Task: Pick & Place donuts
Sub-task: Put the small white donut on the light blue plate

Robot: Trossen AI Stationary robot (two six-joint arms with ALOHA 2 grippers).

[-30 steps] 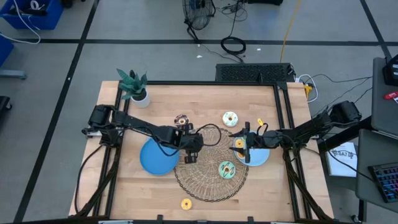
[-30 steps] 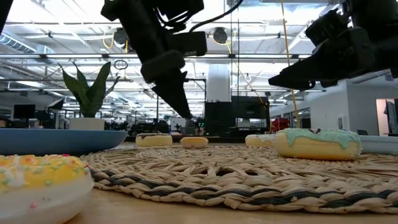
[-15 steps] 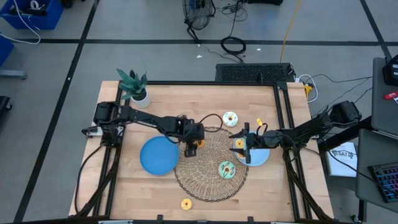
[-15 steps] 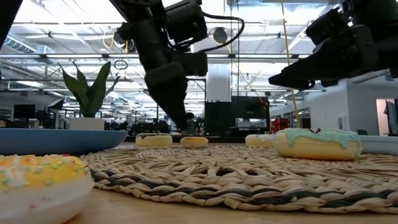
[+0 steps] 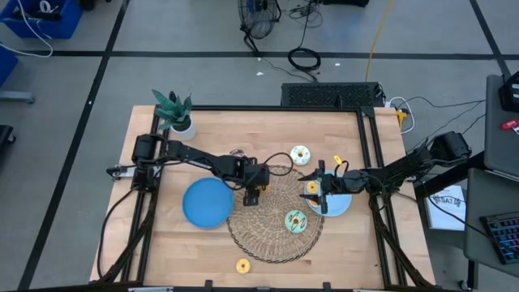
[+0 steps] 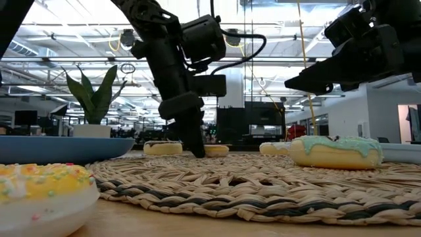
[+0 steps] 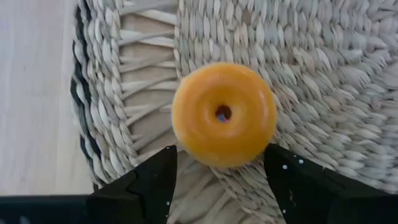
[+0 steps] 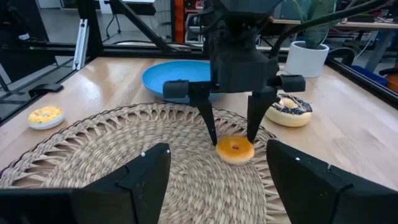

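Note:
A small orange donut (image 7: 224,115) lies flat on the woven mat (image 5: 276,231), near its far left rim. My left gripper (image 8: 231,140) points steeply down over it, open, one fingertip on each side of the ring; I cannot tell whether they touch it. My right gripper (image 8: 217,186) hangs open and empty above the mat's right side, by the right blue plate (image 5: 340,207), which holds a yellow-centred donut (image 5: 312,188). A green-iced donut (image 5: 295,221) lies on the mat. A white donut (image 5: 300,154) and a chocolate one (image 8: 289,107) lie on the table.
A second blue plate (image 5: 204,203) lies left of the mat. A potted plant (image 5: 174,113) stands at the far left corner. A yellow donut (image 5: 242,265) rests on the table near the front edge. The left arm (image 5: 195,158) stretches low across the table's left half.
My left gripper has sunk toward the mat and shifted a little toward the table's right, down to the orange donut. The arm behind it has come down with it. The orange donut has shifted slightly right; the other donuts have stayed where they were.

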